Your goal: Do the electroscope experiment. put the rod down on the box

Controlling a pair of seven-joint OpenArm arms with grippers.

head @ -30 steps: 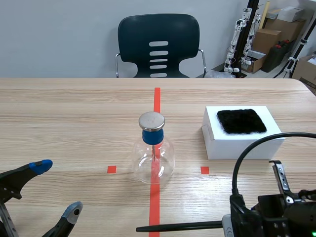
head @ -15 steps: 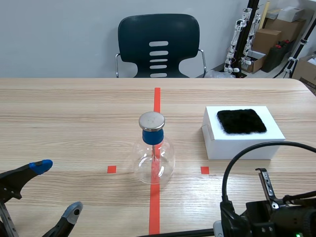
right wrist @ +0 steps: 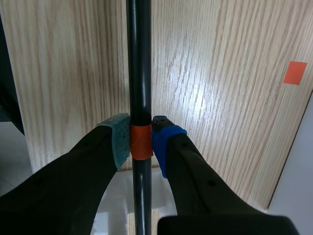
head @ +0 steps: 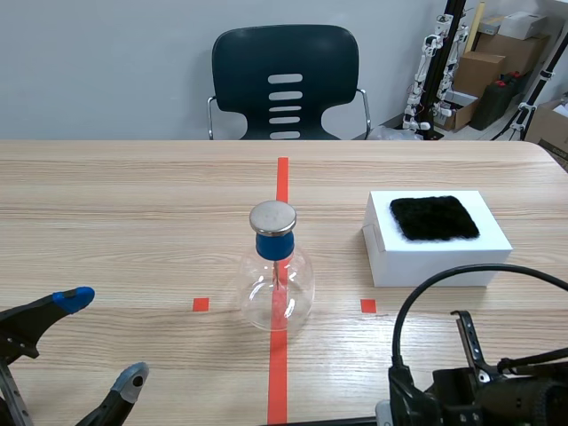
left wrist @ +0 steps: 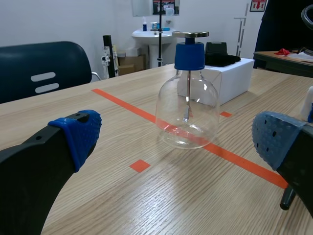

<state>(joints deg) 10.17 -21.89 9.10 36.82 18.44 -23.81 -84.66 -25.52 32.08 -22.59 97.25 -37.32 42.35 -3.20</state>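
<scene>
Right gripper (right wrist: 141, 139) is clamped on the black rod (right wrist: 138, 58), its 2 pads pressing an orange-red band on the shaft. The rod runs ahead over the wooden table (right wrist: 210, 73), and only one of its ends shows, so its length cannot be told, nor whether it touches the wood. In the scene view this arm sits low at the near right corner, its fingers hidden behind its own body and cable (head: 426, 293).

The white box (head: 435, 257) stands well apart from the rod and carries a black fuzzy pad (head: 434, 217).

Left gripper (head: 104, 339) sits low at the near left, fingers spread wide, holding nothing.

The glass electroscope flask (head: 276, 288) stands on the red tape line; its inner leaf is too small to read.
</scene>
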